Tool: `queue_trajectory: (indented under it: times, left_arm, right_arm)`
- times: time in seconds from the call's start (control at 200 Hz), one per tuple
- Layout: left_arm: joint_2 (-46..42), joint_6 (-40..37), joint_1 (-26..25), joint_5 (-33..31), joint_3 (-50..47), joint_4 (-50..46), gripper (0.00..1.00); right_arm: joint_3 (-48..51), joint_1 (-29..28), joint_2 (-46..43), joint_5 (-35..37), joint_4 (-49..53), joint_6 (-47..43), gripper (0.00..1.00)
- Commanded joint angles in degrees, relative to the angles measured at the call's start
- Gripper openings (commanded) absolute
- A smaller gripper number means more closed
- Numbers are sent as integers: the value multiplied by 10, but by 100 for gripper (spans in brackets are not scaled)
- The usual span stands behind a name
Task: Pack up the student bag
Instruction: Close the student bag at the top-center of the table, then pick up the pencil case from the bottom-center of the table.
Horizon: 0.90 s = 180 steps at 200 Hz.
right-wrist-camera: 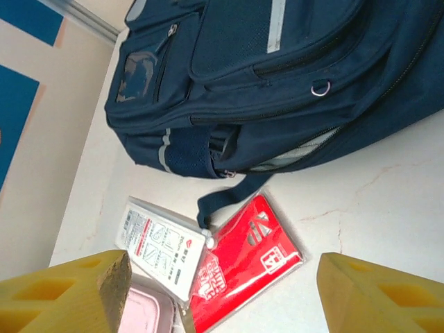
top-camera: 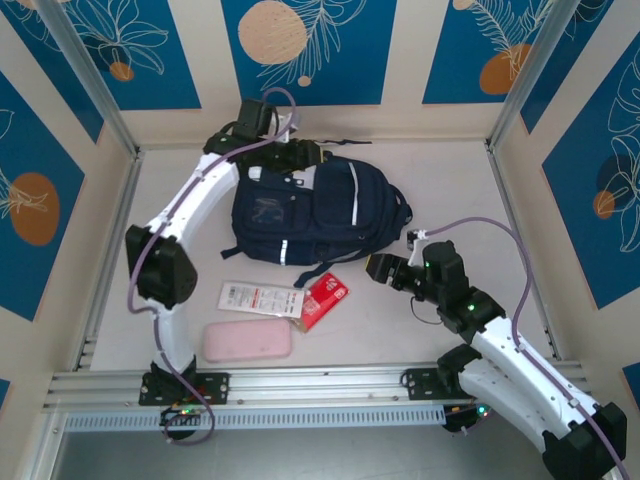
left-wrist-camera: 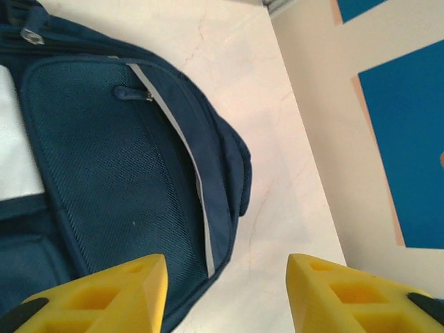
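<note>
Fabric student bag lies mid-table from above, its 11 o'clock corner hidden under the left arm. Left wrist: bumpy mesh pocket, cut off at 9 o'clock; left gripper apart, holding nothing. Right wrist: shiny red packet at 6 o'clock; right gripper wide, holding nothing.

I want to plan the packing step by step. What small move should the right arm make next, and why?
Probably lower the right gripper toward the red packet. Its jaws stand open and empty, the packet is the nearest loose thing, and it lies on the table in front of the student bag, not yet packed.
</note>
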<state>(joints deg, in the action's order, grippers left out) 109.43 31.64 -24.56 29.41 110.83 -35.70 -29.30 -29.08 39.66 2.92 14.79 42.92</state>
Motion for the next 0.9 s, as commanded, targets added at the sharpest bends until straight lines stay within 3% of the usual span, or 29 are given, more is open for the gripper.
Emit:
queue_trajectory:
  times: [0.0, 0.24, 0.495, 0.675, 0.775, 0.895]
  left_arm:
    - [-117, 29, -1, -65, -74, 35, 50]
    - [-369, 125, 1, -222, -382, 60, 65]
    - [-576, 112, 1, -282, -562, -7, 75]
    - [-618, 64, 1, -318, -597, -19, 77]
    - [-615, 37, 1, -323, -598, -12, 77]
    - [-611, 17, 1, -336, -608, 1, 77]
  right_arm:
    - [-24, -14, 2, -19, 17, -40, 73]
    - [-11, -51, 29, -80, -61, -125, 76]
    - [-19, -122, 98, -91, -145, -299, 76]
    - [-73, -238, 215, -89, -147, -485, 81]
    - [-97, -291, 283, -88, -150, -584, 89]
    - [-114, -319, 347, -119, -172, -647, 93]
